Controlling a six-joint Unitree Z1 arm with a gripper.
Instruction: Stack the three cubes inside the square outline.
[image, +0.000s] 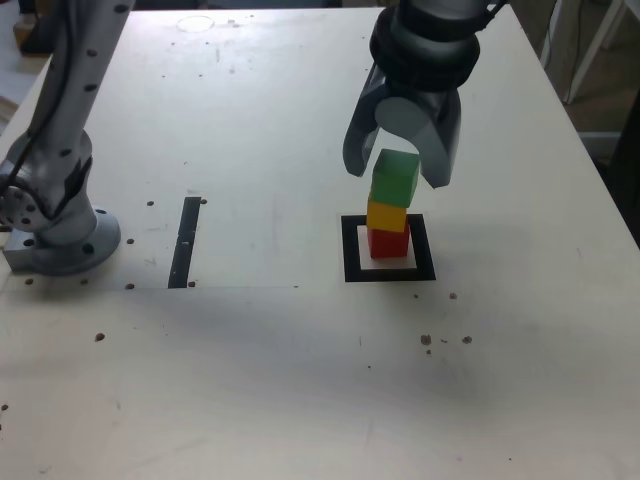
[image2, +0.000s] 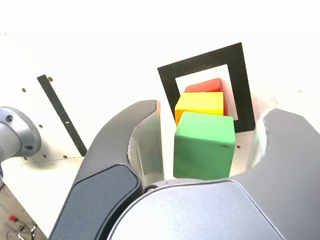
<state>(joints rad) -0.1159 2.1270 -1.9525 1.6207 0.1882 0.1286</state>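
The three cubes stand as one stack inside the square outline (image: 352, 262), right of centre in the exterior view. The red cube (image: 388, 243) is at the bottom, the yellow cube (image: 386, 216) sits on it, and the green cube (image: 394, 186) is on top, turned slightly. My gripper (image: 397, 170) hangs over the stack, open, with one finger on each side of the green cube. In the wrist view the gripper (image2: 215, 110) shows a gap between each finger and the green cube (image2: 204, 145). Beneath it the yellow cube (image2: 199, 103), the red cube (image2: 205, 86) and the square outline (image2: 169, 87) are visible.
A narrow black strip (image: 185, 242) (image2: 62, 115) lies flat at the exterior view's left of the stack. The arm's grey base (image: 60, 235) (image2: 15, 137) is bolted near the table's left edge. Small dark screw holes dot the pale tabletop (image: 300, 380).
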